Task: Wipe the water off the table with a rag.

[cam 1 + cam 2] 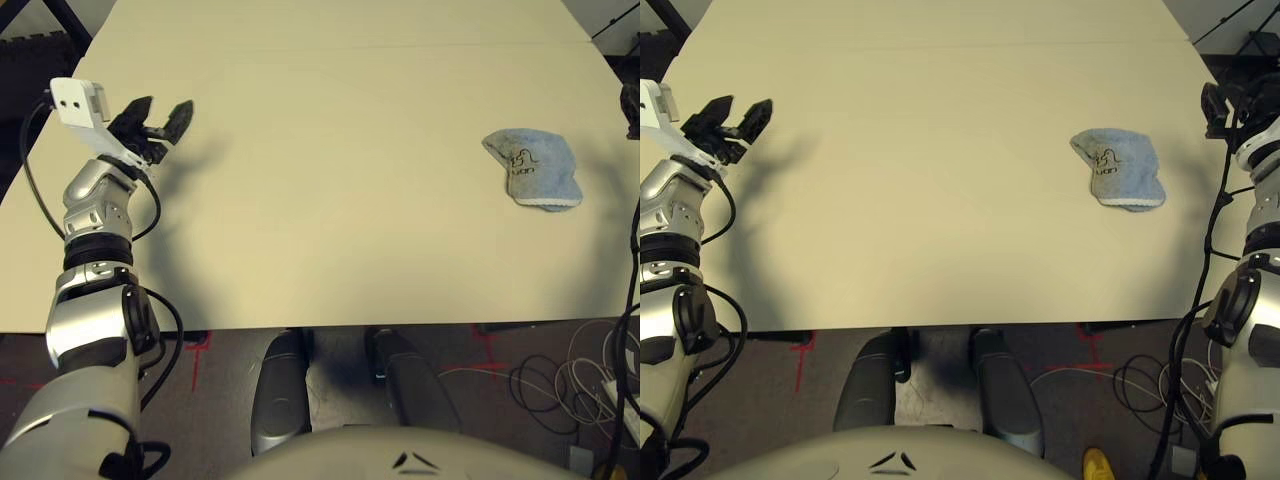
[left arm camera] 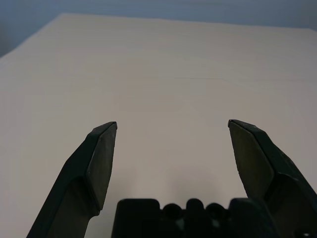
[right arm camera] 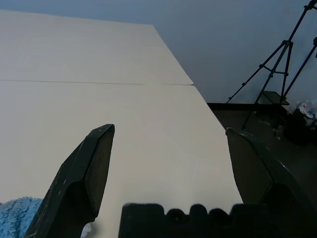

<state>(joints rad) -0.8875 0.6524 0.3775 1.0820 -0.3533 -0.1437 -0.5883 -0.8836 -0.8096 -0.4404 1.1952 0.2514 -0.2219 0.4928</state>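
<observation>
Blue rag (image 1: 1120,170) lies outside the right gripper's (image 3: 171,130) open fingers.

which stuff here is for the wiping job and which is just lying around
For the job:
- small light blue terry cloth rag with white trim
- large pale cream-beige flat table
- black two-fingered left claw, open
- black two-fingered right claw, open

Just around:
- thin black metal tripod
- loose pale cables on the floor

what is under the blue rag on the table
Can't be seen: the rag lies on the table and covers that patch. Around its edges only bare tabletop shows, and nothing rests on top of it.
</observation>
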